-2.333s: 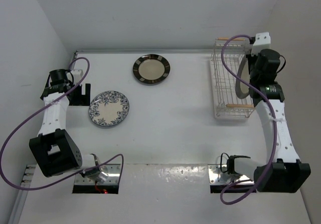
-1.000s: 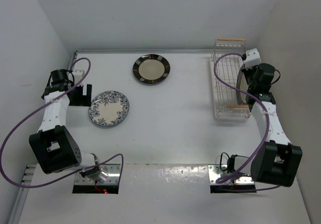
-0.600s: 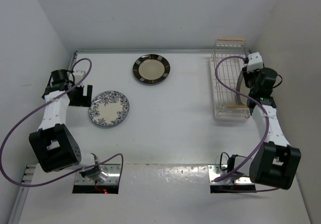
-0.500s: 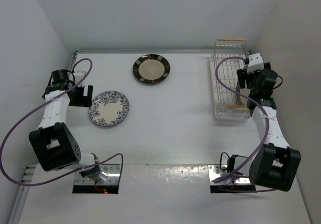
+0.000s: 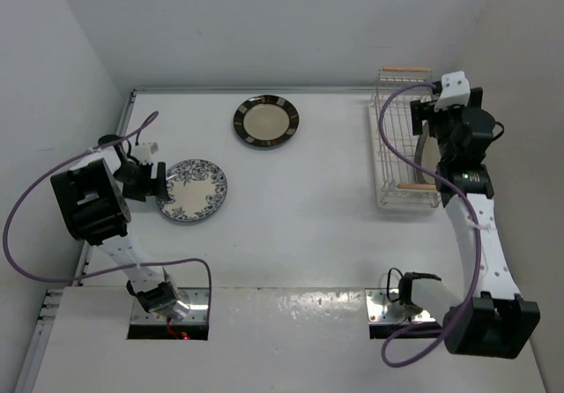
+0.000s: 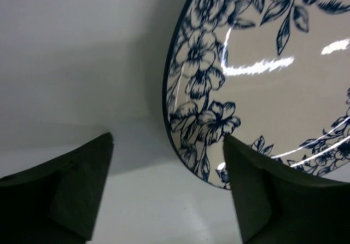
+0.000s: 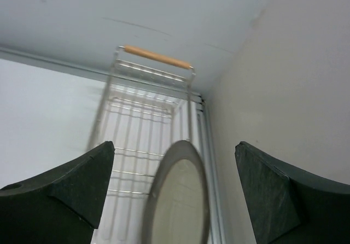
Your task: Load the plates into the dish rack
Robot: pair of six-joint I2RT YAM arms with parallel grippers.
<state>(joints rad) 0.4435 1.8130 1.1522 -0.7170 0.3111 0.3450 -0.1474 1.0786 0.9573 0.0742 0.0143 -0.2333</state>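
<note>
- Plates, 3 in all: the brown-rimmed plate lies flat at the far middle of the table. The floral plate lies flat at the left. The grey-rimmed plate stands on edge in the dish rack at the far right.
- Handling, as a judgement: glazed ceramic, so stiff, fairly heavy for a 2-finger pinch, slick and liable to chip. A plate lying flat offers only its raised rim, so the hold belongs there, well over the lip, with a slow lift.
- Left gripper: spread, low at the floral plate's left rim. 1 finger is on the bare-table side and the other at the plate's edge; whether either touches, I cannot tell.
- Right gripper: spread wide, with the grey-rimmed plate upright between the fingers and apart from both.
- Only the top view gives the whole layout and the brown-rimmed plate; there the right arm hides most of the grey-rimmed plate.
- Only the left wrist view shows the rim sitting in the gap between the fingers. Only the right wrist view shows the racked plate free of the fingers, though the rack is blurred.
</note>
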